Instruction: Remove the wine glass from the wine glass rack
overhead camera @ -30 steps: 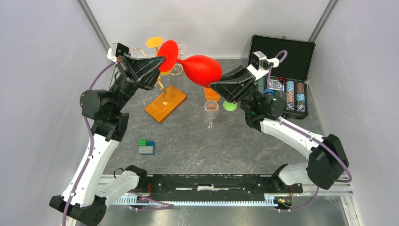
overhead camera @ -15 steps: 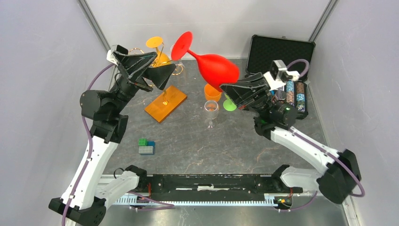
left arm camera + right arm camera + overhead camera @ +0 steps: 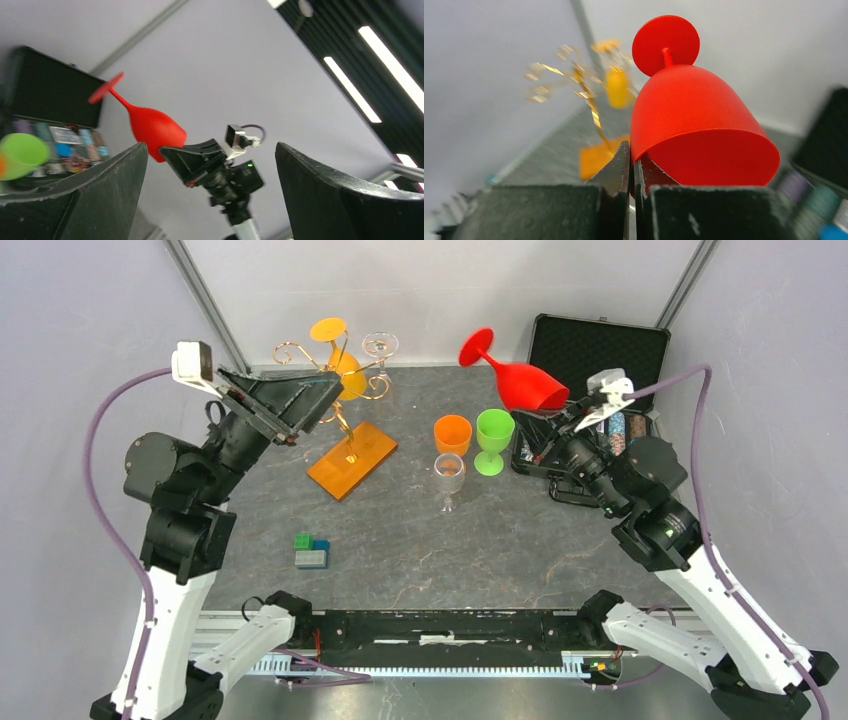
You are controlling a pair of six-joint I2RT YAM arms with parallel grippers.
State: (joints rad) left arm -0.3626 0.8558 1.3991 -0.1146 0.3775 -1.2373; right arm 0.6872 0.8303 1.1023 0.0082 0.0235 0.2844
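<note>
The red wine glass (image 3: 520, 382) hangs tilted in the air at the back right, apart from the wine glass rack (image 3: 343, 418). My right gripper (image 3: 562, 412) is shut on its rim. In the right wrist view the jaws pinch the bowl wall of the red glass (image 3: 694, 115) at the gripper (image 3: 631, 150), with the gold rack (image 3: 589, 100) blurred behind. My left gripper (image 3: 300, 400) stands open and holds nothing beside the rack's scroll arms. Its wrist view shows the gripper (image 3: 211, 145) wide apart, the red glass (image 3: 152, 127) far off.
A yellow glass (image 3: 346, 372) and a clear glass (image 3: 380, 343) hang on the rack above its orange base (image 3: 352, 459). An orange cup (image 3: 452, 433), green goblet (image 3: 493, 430) and clear wine glass (image 3: 449, 472) stand mid-table. A black chip case (image 3: 600, 350) is back right; toy blocks (image 3: 311, 552) lie front left.
My left gripper opened, let go of the red glass's foot and stayed by the rack. My right gripper shut on the rim and carried the glass right, away from the rack.
</note>
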